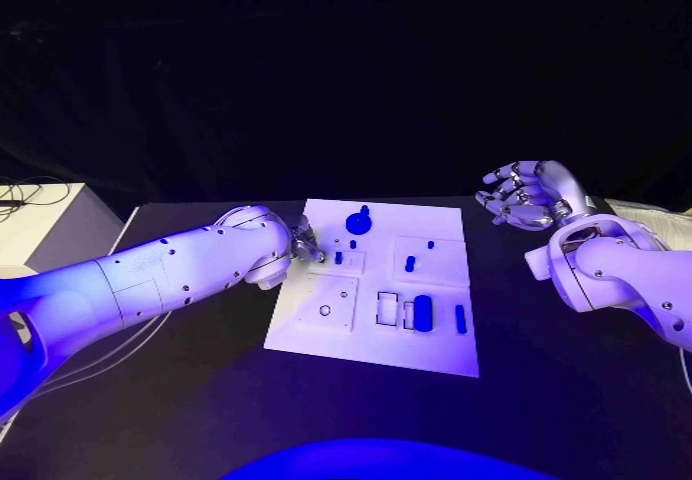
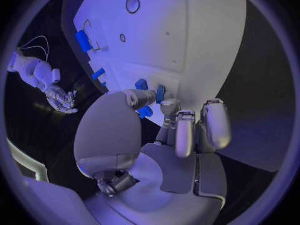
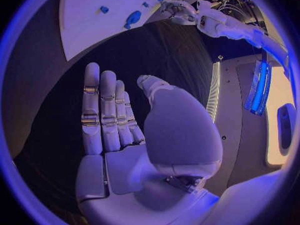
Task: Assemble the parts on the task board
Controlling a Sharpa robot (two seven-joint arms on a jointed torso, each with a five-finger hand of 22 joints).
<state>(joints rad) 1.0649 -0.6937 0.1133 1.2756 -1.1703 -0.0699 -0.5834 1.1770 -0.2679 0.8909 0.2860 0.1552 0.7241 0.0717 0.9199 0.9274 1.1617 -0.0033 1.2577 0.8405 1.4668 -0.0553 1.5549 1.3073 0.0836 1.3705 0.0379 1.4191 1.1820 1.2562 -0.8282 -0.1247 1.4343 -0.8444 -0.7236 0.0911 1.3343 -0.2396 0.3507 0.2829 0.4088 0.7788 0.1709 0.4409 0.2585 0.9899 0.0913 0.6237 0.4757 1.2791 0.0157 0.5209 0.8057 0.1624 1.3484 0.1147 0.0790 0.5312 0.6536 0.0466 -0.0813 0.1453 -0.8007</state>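
— What are the arms like?
— The left arm (image 1: 159,275) and right arm (image 1: 623,275) have smooth white rounded shells dotted with small dark screws.
— And the hands?
— The left hand (image 2: 164,116) and right hand (image 3: 134,130) are silver, with segmented fingers.

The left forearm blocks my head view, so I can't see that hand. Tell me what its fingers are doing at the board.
Observer: In the left wrist view the left hand has its thumb and one fingertip closed round a small blue part at the edge of the task board. It is most likely gripped already.
Operator: Now check the right palm. From here I see only its back.
Observer: In the right wrist view the right hand has a bare palm. Its fingers are partly bent, the thumb is apart from them, and it holds nothing.
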